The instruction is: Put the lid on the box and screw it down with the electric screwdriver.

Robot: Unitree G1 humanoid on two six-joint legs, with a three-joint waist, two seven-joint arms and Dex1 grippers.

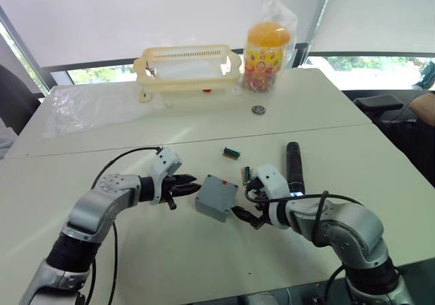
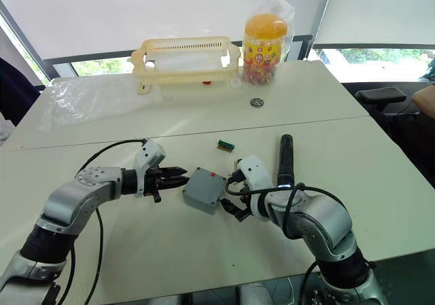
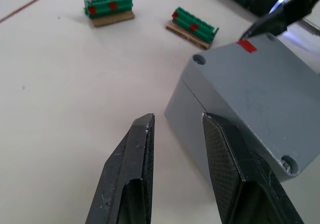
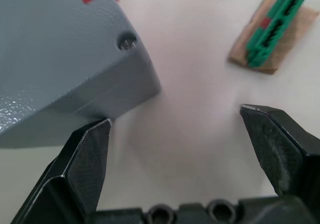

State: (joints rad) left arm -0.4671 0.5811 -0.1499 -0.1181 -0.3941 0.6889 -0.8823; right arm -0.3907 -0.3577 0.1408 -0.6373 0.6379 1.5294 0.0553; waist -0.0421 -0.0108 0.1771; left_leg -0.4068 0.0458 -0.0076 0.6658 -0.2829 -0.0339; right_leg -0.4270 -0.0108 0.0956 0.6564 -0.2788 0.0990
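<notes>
While the lid (image 1: 219, 192) sits on the box (image 3: 210, 114), both end effectors — left (image 1: 186, 186), right (image 1: 246, 217) — flank it, released.

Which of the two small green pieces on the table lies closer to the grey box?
The green piece just beyond the box, beside the right gripper. The other green piece lies farther up the table, well apart from the box.
</notes>
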